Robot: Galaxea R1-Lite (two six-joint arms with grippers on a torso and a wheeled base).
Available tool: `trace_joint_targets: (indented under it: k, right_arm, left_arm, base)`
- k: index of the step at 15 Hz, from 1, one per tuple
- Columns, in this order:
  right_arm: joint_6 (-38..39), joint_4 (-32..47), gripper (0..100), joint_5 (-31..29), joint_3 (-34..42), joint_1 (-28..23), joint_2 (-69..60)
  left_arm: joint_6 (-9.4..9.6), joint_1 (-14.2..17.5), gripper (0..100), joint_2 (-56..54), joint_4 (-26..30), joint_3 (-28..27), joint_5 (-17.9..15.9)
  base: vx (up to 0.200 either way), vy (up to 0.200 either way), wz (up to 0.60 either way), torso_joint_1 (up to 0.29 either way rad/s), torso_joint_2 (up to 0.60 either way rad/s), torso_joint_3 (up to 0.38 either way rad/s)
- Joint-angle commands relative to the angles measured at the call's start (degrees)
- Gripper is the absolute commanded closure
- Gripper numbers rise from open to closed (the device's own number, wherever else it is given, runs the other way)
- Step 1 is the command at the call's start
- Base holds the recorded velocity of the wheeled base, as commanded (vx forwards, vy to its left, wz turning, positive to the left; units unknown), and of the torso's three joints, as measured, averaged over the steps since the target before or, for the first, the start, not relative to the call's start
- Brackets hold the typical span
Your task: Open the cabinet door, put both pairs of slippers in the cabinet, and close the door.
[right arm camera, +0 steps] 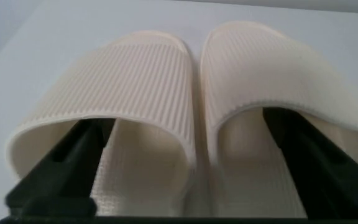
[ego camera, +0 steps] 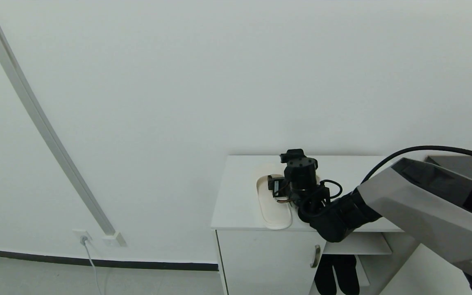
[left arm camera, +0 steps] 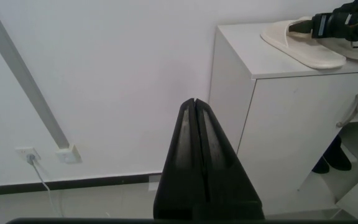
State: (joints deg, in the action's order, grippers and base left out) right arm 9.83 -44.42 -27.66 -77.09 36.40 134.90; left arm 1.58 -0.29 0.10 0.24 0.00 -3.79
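Socket (ego camera: 82, 236) near cabinet (ego camera: 264, 262); dark slippers (ego camera: 336, 273), perhaps, inside.

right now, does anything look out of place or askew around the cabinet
Only the cream slippers: they lie on top of the cabinet rather than inside, one reaching the front edge. The right gripper has a finger under each strap. The black slippers lie flat in the open compartment.

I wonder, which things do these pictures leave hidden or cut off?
Head view: the right arm covers most of the cream slippers.
Head view: the bottom edge cuts off the black slippers inside the cabinet.
Right wrist view: on the right gripper, the slipper straps hide the finger ends.
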Motion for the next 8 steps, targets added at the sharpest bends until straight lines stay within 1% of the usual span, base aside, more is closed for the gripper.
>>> trace_joint_targets:
  k: [1, 8]
  right_arm:
    - [-0.1, -0.1, 100, 0.0, -0.3, 0.0, 0.8]
    - [-0.9, -0.1, 100, 0.0, -0.9, 0.1, 0.5]
  left_arm:
    - [0.00, 0.0, 100, 0.0, 0.0, 0.0, 0.0]
    - [0.00, 0.0, 100, 0.0, 0.0, 0.0, 0.0]
  base:
    - [0.000, 0.000, 0.00, 0.000, 0.00, 0.000]
    - [0.000, 0.000, 0.00, 0.000, 0.00, 0.000]
